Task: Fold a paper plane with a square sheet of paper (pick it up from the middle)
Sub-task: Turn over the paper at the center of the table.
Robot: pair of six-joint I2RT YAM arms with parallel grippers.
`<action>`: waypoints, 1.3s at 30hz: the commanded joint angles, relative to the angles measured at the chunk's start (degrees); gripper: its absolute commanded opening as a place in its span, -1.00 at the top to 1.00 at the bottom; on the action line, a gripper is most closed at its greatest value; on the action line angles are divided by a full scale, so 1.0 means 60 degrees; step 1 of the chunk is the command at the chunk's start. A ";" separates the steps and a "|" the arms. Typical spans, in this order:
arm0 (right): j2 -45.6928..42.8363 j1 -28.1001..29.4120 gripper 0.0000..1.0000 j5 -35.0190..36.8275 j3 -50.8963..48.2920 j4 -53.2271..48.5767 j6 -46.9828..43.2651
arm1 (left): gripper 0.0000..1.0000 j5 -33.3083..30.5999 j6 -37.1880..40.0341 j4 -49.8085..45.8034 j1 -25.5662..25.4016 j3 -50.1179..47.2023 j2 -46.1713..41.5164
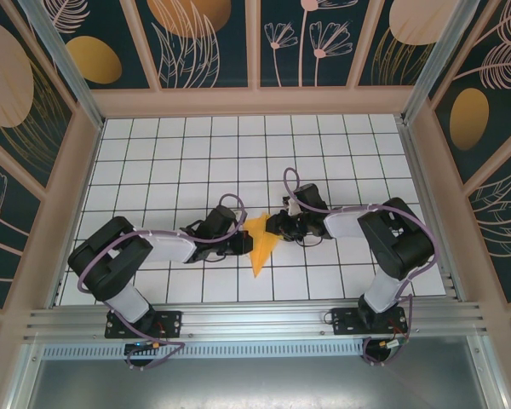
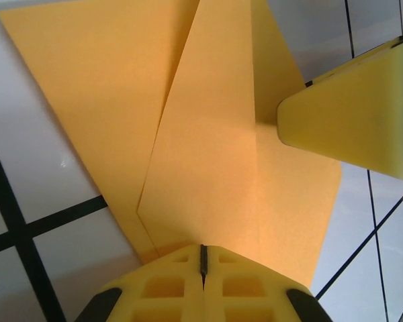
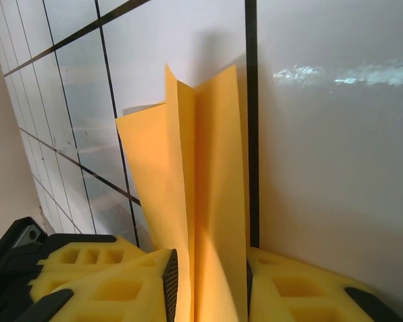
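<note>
My left gripper (image 2: 201, 260), pressed shut at 9 o'clock of the square sheet of paper (image 1: 261, 247), seemingly anchors it while my right gripper (image 3: 208, 272), jaws parted, straddles its raised crease.

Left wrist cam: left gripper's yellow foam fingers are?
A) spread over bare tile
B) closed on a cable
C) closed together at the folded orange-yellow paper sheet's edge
C: on the left gripper the fingers meet with no gap, at the edge of the folded orange-yellow paper sheet.
</note>
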 commanded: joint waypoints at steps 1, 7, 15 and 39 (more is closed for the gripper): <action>0.0086 0.0024 0.32 -0.0246 0.0112 0.0180 -0.0107 | 1.00 0.0246 -0.0197 0.0461 0.0084 -0.0239 0.0245; 0.0234 0.0113 0.29 -0.0282 0.0179 0.0294 -0.0049 | 1.00 0.0384 -0.0288 0.0640 0.0076 -0.0339 0.0396; 0.0382 0.0173 0.31 -0.0439 0.0321 0.0294 -0.0166 | 1.00 0.0601 -0.0341 0.0910 0.0091 -0.0383 0.0394; 0.0393 0.0202 0.77 -0.0466 0.0604 0.0085 -0.0312 | 1.00 0.1090 -0.0718 0.1809 0.0179 -0.0645 0.0098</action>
